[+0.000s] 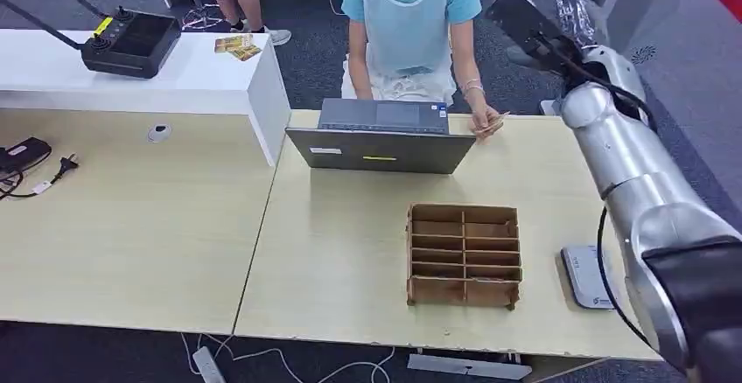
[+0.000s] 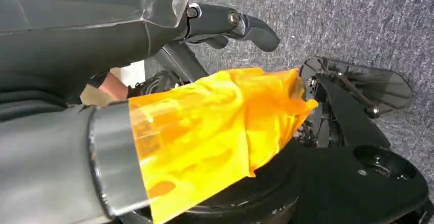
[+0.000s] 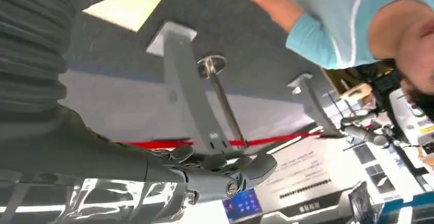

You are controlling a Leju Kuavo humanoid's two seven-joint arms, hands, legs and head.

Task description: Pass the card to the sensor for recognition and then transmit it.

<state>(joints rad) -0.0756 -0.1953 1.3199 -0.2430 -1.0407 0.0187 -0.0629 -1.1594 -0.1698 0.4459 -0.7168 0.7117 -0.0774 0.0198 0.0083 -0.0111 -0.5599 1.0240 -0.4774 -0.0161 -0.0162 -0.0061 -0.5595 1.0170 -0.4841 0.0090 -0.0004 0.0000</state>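
Table (image 1: 350, 252) pale wood | carpet (image 1: 306, 59) grey | right hand (image 3: 225, 170) empty, fingers apart

head: high, looking down on table (image 1: 350, 252) | wrists: close behind hands, turned; left faces floor

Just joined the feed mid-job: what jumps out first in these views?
The right arm dominates the head view, raised past the table's far right corner with the right hand up near the seated person. That person pinches a card beside the open laptop. Nearer the robot stand a cardboard divider tray and a white sensor pad.
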